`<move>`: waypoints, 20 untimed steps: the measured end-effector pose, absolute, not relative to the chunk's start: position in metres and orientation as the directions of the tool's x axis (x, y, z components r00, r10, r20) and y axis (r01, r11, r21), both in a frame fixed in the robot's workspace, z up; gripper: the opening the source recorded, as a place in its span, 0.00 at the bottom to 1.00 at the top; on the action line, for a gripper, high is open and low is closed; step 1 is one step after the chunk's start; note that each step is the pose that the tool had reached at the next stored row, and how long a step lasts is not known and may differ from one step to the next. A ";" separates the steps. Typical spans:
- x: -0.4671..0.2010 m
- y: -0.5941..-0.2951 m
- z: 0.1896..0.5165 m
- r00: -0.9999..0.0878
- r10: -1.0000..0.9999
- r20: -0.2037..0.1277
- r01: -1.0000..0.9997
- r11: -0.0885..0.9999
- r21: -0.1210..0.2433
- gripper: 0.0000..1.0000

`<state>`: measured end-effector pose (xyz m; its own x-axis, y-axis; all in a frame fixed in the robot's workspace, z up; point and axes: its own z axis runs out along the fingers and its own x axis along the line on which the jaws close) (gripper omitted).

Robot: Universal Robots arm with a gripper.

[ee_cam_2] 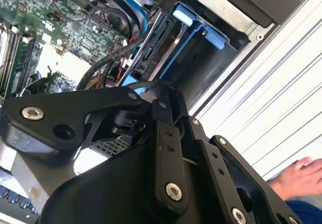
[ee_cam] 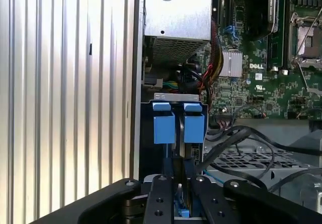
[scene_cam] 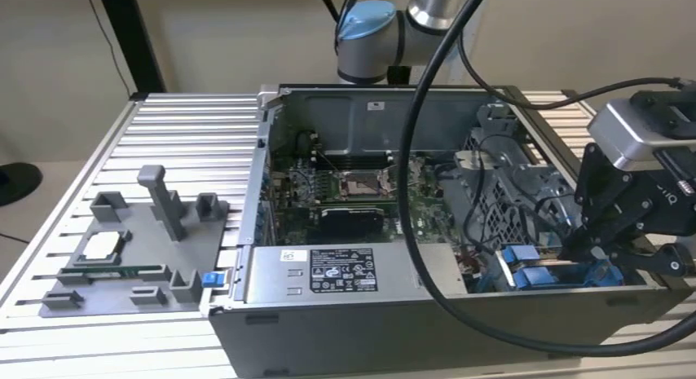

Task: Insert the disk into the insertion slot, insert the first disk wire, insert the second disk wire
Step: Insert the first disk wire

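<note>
Gripper (ee_cam: 180,189): poised over the computer case (scene_cam: 359,346), at its corner toward the exterior view's right; closed, but cannot tell whether pressed together or pinching.
Disk (ee_cam_2: 153,45): just ahead of the gripper, standing on edge inside that case corner, dark connector edge facing out.
Insertion slot (ee_cam_2: 201,38): blue-framed bay in the same case corner, around the disk; two blue tabs (ee_cam: 163,126) at its mouth.
Key relation: disk's long axis in line with the gripper's reach, running into the case; depth of seating not readable.
Wires: black cables (ee_cam: 241,130) loose inside the case beside the bay; plugging not readable.
Power-supply box (scene_cam: 326,273): along the case's near wall.
Person's hand (ee_cam_2: 302,176): outside the case, over the worktop (scene_cam: 185,126).
</note>
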<state>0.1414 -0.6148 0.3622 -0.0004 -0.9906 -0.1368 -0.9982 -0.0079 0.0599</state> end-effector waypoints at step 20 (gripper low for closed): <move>0.141 -0.596 0.359 0.005 -0.997 -0.078 -1.000 -0.005 -0.008 0.00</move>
<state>0.1413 -0.5964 0.3591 0.0052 -0.9969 -0.0782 -1.0000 -0.0045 -0.0085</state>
